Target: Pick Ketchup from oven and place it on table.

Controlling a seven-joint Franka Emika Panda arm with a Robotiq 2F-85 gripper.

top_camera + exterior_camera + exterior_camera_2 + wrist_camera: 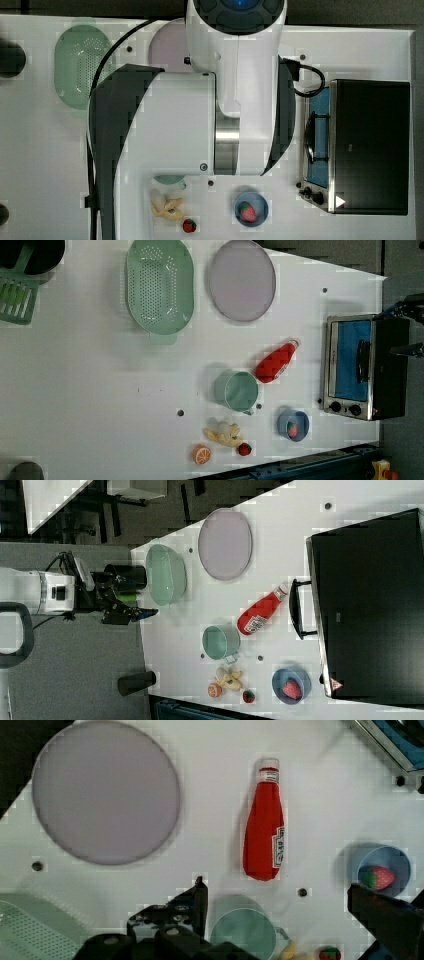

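Observation:
The ketchup (264, 827) is a red squeeze bottle with a white cap, lying on its side on the white table (100, 390). In the left view the ketchup (276, 361) rests between the green cup (236, 390) and the oven (365, 367), clear of both. The right view shows the ketchup (260, 611) with its cap near the oven's (370, 605) door handle. My gripper (290, 910) is open and holds nothing. It hangs well above the table, roughly over the bottle. In the top view my arm covers the bottle.
A grey-lilac plate (242, 280) and a green colander (159, 287) sit at the left view's top. A blue bowl (293, 425) holding a strawberry, a banana (222, 432), an orange slice (201, 454) and a small strawberry (244, 449) lie near the cup.

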